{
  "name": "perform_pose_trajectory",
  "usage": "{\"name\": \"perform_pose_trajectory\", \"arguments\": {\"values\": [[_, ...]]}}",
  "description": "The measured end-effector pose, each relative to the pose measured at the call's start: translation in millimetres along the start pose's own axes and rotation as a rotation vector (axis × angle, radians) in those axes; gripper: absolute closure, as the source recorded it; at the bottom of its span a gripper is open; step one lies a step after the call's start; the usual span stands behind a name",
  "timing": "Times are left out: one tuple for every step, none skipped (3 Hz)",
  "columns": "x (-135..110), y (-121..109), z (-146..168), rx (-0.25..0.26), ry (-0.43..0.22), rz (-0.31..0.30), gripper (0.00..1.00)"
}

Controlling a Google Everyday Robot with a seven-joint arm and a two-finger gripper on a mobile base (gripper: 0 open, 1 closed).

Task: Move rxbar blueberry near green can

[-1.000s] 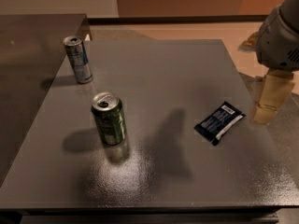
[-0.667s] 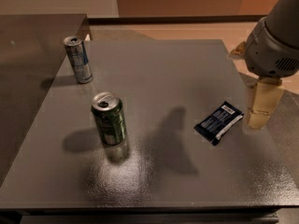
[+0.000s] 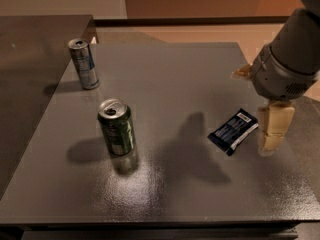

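Observation:
The rxbar blueberry is a flat dark navy wrapper with a white patch at its upper right end, lying on the dark table at the right. The green can stands upright left of centre, well apart from the bar. My gripper hangs from the grey arm at the right edge, just right of the bar, with its pale fingers pointing down close to the table. It holds nothing that I can see.
A slimmer silver-and-blue can stands upright at the back left of the table. A second dark surface adjoins on the left. The table's right edge runs just beyond the gripper.
The arm and gripper have moved left and slightly down, closer to the bar. The bar and both cans have not moved.

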State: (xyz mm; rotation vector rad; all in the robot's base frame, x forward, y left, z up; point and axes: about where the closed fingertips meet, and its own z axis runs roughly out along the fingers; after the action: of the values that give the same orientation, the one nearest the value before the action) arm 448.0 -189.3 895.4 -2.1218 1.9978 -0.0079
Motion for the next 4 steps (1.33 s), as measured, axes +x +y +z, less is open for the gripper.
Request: {"name": "perform_pose_trajectory", "arguments": {"values": [[3, 0, 11, 0.003, -0.01, -0.082, 0.0], [11, -5, 18, 0.002, -0.016, -0.136, 0.0], [19, -7, 30, -0.021, -0.004, -0.17, 0.0], [23, -7, 42, -0.048, 0.002, -0.184, 0.0]]}}
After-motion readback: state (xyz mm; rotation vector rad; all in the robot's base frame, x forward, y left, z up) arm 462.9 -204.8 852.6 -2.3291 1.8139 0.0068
